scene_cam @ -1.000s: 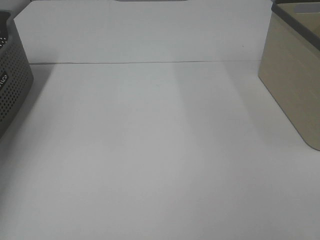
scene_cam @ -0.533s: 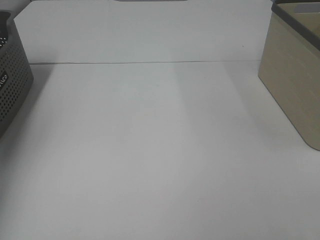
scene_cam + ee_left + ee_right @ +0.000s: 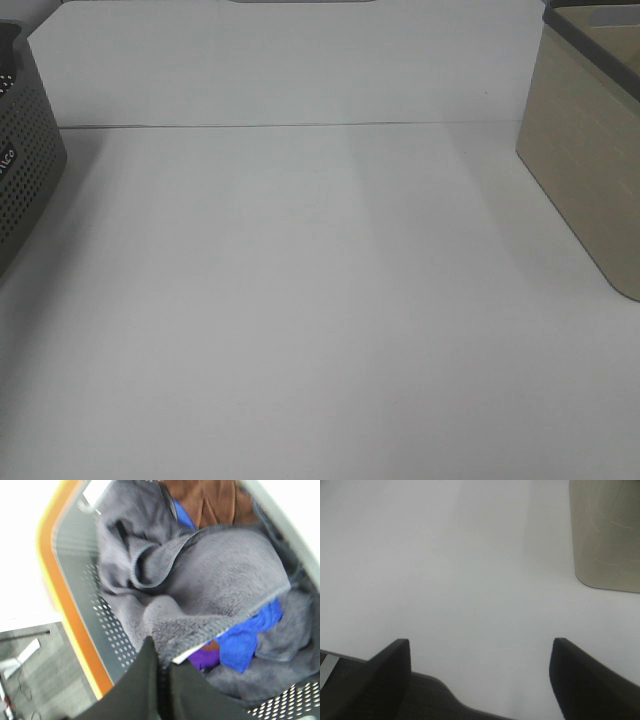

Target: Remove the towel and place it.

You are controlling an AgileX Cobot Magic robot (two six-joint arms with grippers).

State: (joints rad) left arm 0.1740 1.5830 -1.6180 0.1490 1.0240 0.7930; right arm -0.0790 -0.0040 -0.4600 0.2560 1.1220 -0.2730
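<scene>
Towel (image 3: pixel 210 580) amid blue cloth (image 3: pixel 247 640), brown cloth (image 3: pixel 210 500) in basket (image 3: pixel 75 570)

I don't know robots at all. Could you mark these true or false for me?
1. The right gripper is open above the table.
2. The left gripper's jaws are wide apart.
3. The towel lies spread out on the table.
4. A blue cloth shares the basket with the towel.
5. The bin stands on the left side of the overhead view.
1. True. The right gripper hangs open over the bare table.
2. False. The left gripper is shut, pinching the edge of the towel.
3. False. The towel is bunched up in the basket.
4. True. A blue cloth lies beneath the towel.
5. False. The bin stands on the right.
</scene>
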